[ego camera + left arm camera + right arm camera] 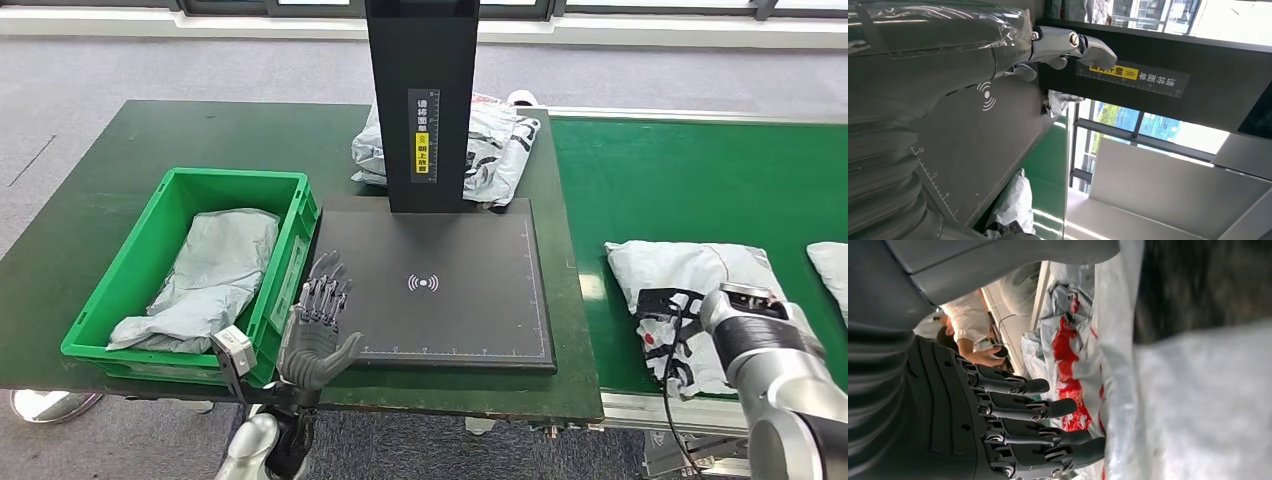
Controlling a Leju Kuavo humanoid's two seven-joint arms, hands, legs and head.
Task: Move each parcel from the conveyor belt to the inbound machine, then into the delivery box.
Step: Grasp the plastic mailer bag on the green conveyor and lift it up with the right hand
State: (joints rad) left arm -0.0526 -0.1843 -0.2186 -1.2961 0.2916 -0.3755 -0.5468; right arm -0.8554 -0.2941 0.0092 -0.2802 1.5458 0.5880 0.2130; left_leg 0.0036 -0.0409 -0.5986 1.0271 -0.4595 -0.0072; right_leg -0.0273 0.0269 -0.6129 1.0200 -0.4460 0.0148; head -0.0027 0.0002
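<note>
My left hand point(320, 322) hovers with fingers spread and nothing in it, over the front left corner of the black inbound machine plate point(470, 320), beside the green delivery box point(290, 190). In the left wrist view its fingers point(1073, 45) stretch over the plate point(973, 135). A grey parcel point(205, 272) lies in the box. On the conveyor belt point(680, 180) lies a white parcel point(670, 275) with black print. My right forearm point(765, 330) covers its near corner and hides the hand there. In the right wrist view my right hand point(1023, 420) has straight fingers whose tips reach the parcel point(1198, 405).
Another crumpled parcel point(500, 140) lies behind the machine's black post point(422, 100). One more parcel point(830, 270) shows at the belt's right edge. The right wrist view shows a person point(968, 320) in the background.
</note>
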